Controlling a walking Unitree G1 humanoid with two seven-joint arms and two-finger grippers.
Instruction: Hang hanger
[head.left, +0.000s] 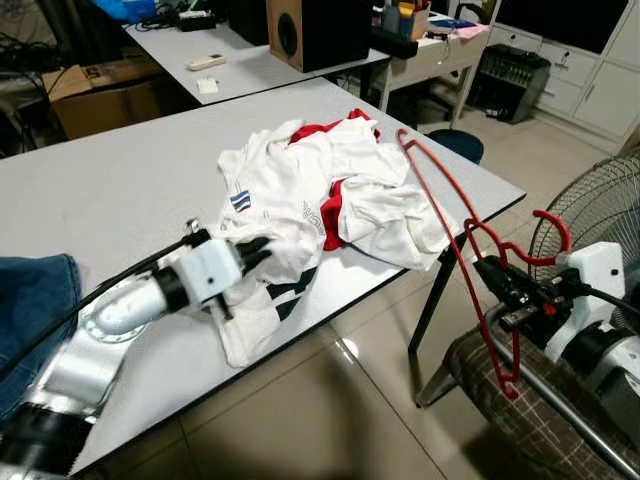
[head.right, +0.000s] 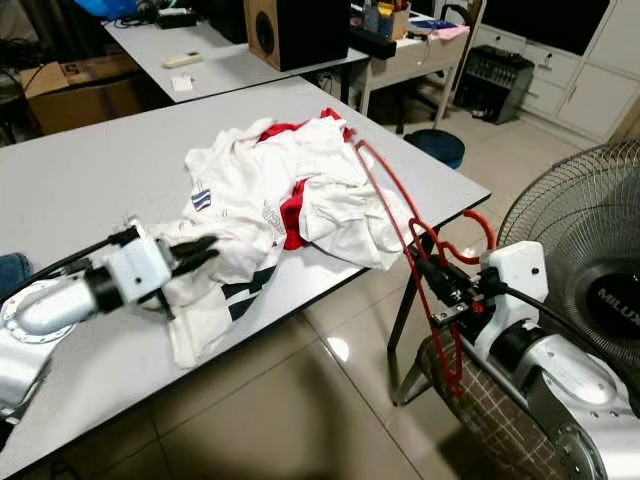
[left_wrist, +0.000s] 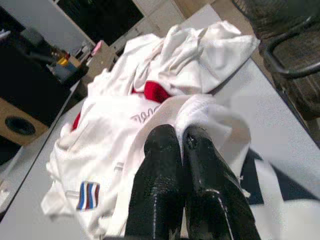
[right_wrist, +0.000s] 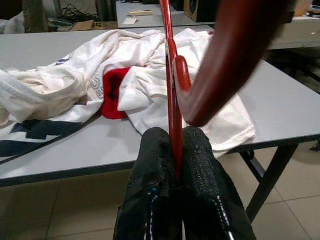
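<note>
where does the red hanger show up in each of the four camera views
Left eye view: red hanger, right of centre, off the table's edge, held by the right gripper.
Right eye view: centre-right.
Left wrist view: not in it.
Right wrist view: centre, between the fingers.
Shared landmark: white shirt.

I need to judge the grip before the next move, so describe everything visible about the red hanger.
The red hanger is a thin frame, seemingly plastic, with a curved hook at its top. The right gripper is shut on it just below the hook, holding it tilted off the table's right edge. Its upper arm reaches over the table and is held up clear of the crumpled white and red shirt, while its lower end hangs down beside the checked chair seat, above the floor.
</note>
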